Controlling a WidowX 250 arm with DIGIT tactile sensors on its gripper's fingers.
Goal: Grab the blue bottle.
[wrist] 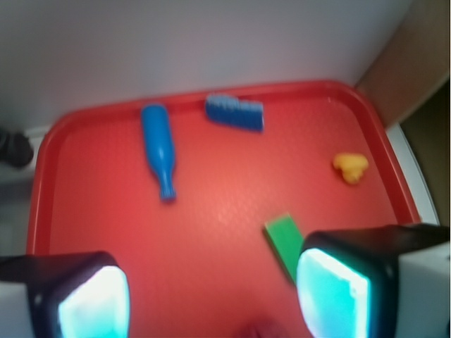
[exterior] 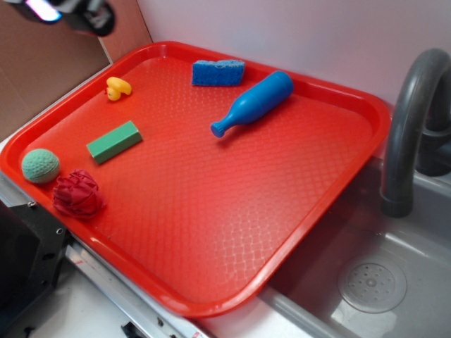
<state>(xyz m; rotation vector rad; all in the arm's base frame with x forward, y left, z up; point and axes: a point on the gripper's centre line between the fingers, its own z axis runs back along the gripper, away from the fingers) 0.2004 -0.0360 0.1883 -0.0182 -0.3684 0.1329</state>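
Blue plastic pin-shaped bottle (wrist: pixel 159 148) lying flat at my 11 o'clock; gripper (wrist: pixel 211 296) wide, empty. Risk: smooth round body rolls under off-centre pinch.

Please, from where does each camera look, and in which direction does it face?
Exterior: outside the robot, above the red plastic tray, looking down obliquely; only a blurred dark part of the arm shows at top left.
Wrist: on the arm, looking down and forward past the open tool toward the wall.
Both show the smooth blue plastic bottle, blue rectangular sponge, green block and yellow duck.
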